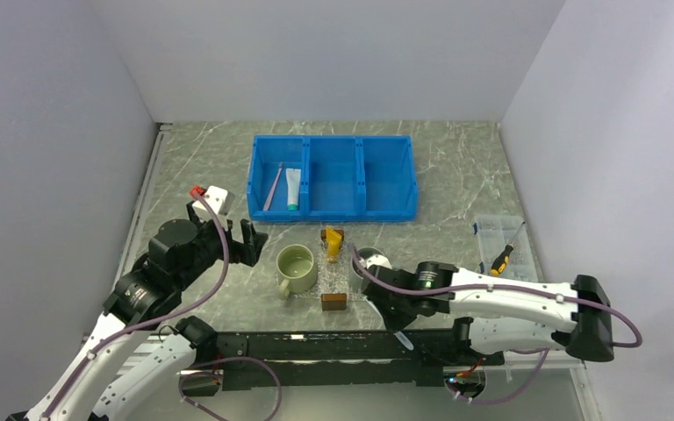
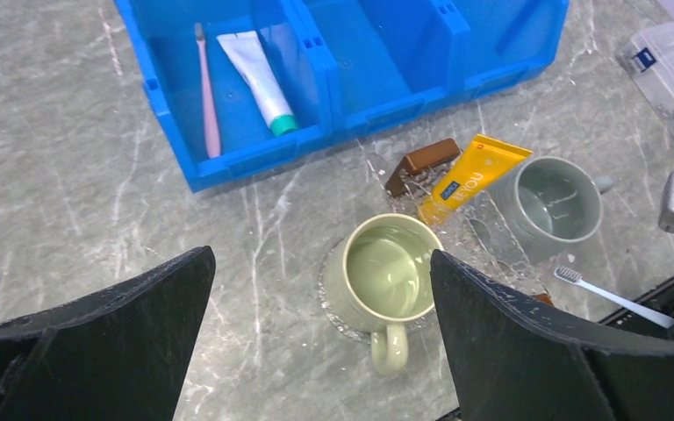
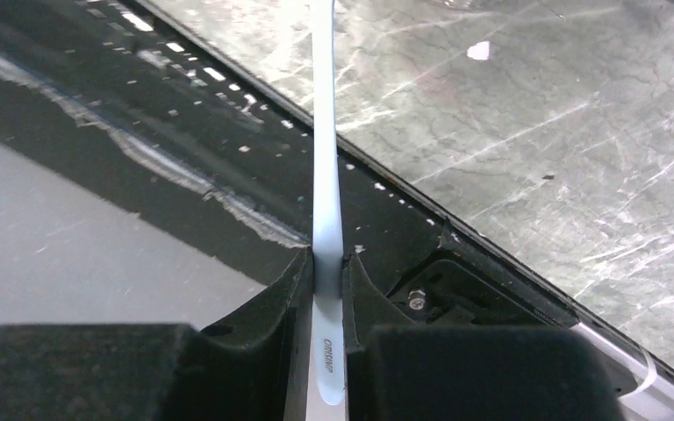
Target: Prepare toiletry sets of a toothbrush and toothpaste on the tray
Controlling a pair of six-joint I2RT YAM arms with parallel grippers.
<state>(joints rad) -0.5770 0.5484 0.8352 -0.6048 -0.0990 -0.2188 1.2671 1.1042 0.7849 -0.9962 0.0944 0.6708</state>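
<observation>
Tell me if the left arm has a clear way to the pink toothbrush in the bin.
Probably yes: the left tool is open, and nothing covers the pink toothbrush; only the white tube lies beside it.

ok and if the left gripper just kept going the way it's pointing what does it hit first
Most likely the green mug: it sits just ahead of the open left gripper, though depth is hard to judge.

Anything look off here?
Yellow toothpaste lies askew, apparently propped on a brown block. Pink toothbrush and white toothpaste sit in the blue bin's left compartment, as they should.
</observation>
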